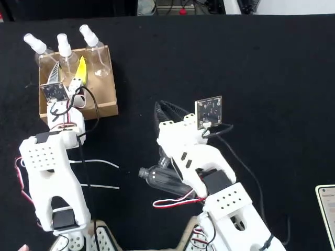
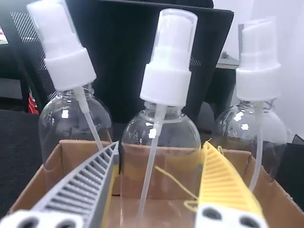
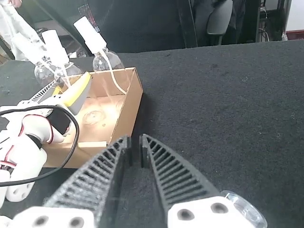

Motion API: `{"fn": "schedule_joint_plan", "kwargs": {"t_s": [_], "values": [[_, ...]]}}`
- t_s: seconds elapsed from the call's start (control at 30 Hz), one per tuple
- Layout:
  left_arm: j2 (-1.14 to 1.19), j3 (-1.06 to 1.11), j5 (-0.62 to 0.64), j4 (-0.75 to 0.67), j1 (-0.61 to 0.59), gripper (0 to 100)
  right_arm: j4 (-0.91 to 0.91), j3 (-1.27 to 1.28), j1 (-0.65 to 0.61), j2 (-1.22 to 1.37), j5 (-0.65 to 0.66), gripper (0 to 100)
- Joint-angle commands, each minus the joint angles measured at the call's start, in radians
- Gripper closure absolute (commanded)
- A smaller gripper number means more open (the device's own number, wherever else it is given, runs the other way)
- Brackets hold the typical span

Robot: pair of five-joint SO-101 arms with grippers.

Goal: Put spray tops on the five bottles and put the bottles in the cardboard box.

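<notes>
Spread apart, my left hand (image 2: 161, 147) flanks the middle bottle (image 2: 161, 126) in the cardboard box (image 1: 102, 107), tabletop's far-left corner: boxing it, I judge. Next my right hand (image 3: 135, 138), nearly together, must fetch the topless bottle (image 1: 159, 179).

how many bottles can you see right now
4. Three with spray tops stand at the far end of the cardboard box: left bottle, middle bottle, right bottle. The fourth bottle lies topless on the table under the right arm. A fifth may be hidden.

Upper left of the frame, three bottles (image 1: 65, 55) stand in the box (image 1: 104, 99); a fourth bottle (image 1: 165, 180) lies lower centre on the tabletop (image 1: 261, 78).
</notes>
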Motion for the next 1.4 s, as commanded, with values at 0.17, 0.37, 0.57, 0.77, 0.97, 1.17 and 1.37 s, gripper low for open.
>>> {"fn": "schedule_joint_plan", "kwargs": {"t_s": [0.17, 0.37, 0.57, 0.77, 0.97, 1.17, 1.37], "values": [[0.002, -0.001, 0.009, 0.13, -0.024, 62, -0.029, -0.005, -0.011, 0.07, 0.009, 95.6], [0.002, -0.005, 0.011, 0.13, -0.027, 66, -0.029, -0.005, -0.011, 0.07, 0.009, 95.6], [0.002, -0.004, 0.011, 0.13, -0.027, 66, -0.031, -0.007, -0.011, 0.071, 0.009, 95.6], [-0.069, 0.025, 0.012, 0.13, -0.027, 66, -0.032, -0.007, -0.011, 0.071, 0.009, 95.6], [-0.201, 0.116, 0.011, 0.137, -0.027, 66, -0.031, -0.007, -0.011, 0.071, 0.009, 95.6], [-0.276, 0.191, 0.003, 0.137, -0.027, 66, -0.028, -0.007, -0.011, 0.071, 0.009, 95.6], [-0.299, 0.193, 0.003, 0.138, -0.048, 66, -0.028, -0.005, -0.011, 0.071, 0.009, 95.6]]}}
